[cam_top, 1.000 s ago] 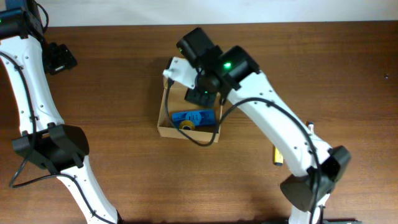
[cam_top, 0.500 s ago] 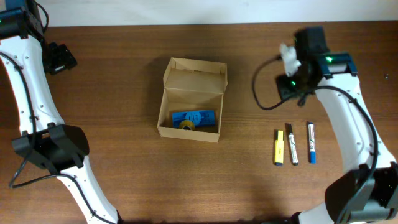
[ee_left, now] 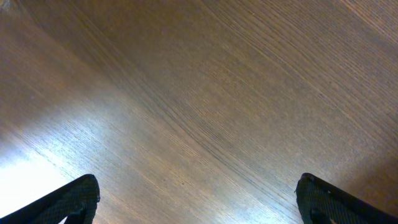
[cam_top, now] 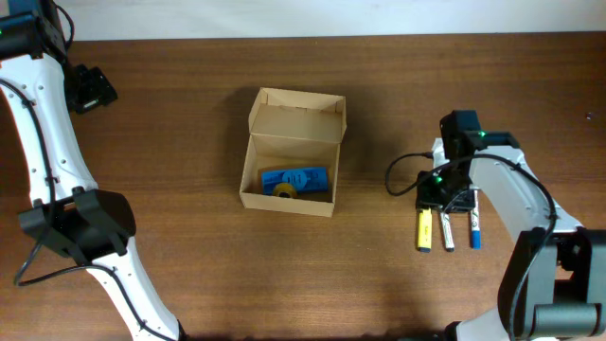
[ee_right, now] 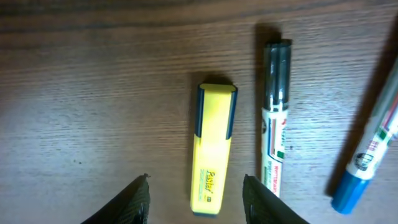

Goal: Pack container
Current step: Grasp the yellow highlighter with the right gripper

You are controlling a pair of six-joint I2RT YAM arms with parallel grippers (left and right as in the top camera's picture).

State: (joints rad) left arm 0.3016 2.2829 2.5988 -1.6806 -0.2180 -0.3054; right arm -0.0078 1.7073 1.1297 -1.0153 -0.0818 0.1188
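Observation:
The brown cardboard container (cam_top: 254, 170) stands open at the table's middle, its flap lid tilted back. Inside lie a flat blue box (cam_top: 294, 177) and a yellowish tape roll (cam_top: 284, 190). On the right lie a yellow highlighter (cam_top: 424, 230), a black-capped marker (cam_top: 447, 231) and a blue-capped marker (cam_top: 473, 228). My right gripper (cam_top: 437, 201) is open just above them, its fingers (ee_right: 196, 199) either side of the highlighter (ee_right: 212, 146), with the black-capped marker (ee_right: 276, 124) and blue-capped marker (ee_right: 367, 155) beside it. My left gripper (ee_left: 196, 199) is open and empty over bare wood at the far left.
The left arm (cam_top: 57, 123) runs down the table's left side. The right arm's base (cam_top: 554, 284) is at the lower right. The table's far edge runs along the top of the overhead view.
My right gripper has left the container, swung to the right side, then come down over the yellow highlighter. The left arm has not moved.

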